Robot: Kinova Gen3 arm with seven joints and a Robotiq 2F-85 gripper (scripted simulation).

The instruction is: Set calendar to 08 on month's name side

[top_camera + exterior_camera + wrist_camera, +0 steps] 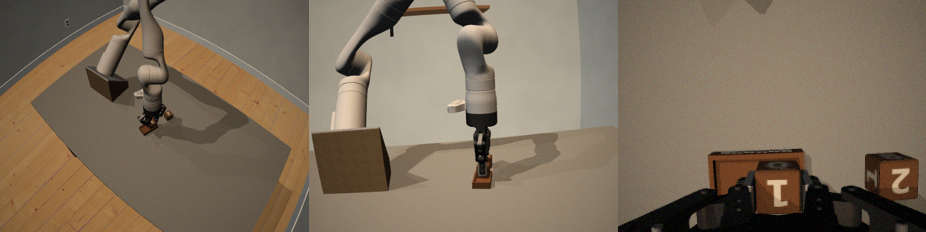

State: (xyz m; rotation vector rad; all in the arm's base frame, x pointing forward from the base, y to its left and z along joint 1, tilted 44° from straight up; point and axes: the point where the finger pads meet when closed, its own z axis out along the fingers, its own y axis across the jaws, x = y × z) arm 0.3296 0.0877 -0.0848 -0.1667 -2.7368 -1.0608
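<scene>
My gripper (778, 182) is shut on a brown wooden digit cube (778, 191); the face towards the wrist camera shows a white 1, upside down in that view. The cube hangs just over the small brown tray (756, 167), which lies flat on the grey table. In the top view the gripper (150, 120) stands over the tray (148, 129). In the exterior view the fingers (482, 169) reach down into the tray (482, 180). The second cube (891, 175) stands on the table to the right of the tray, showing a 2 and a 1; it also shows in the top view (168, 114).
A brown wedge-shaped block (106, 83) holds the arm's base at the back left of the grey mat. A wooden shelf (445, 10) hangs high on the far wall.
</scene>
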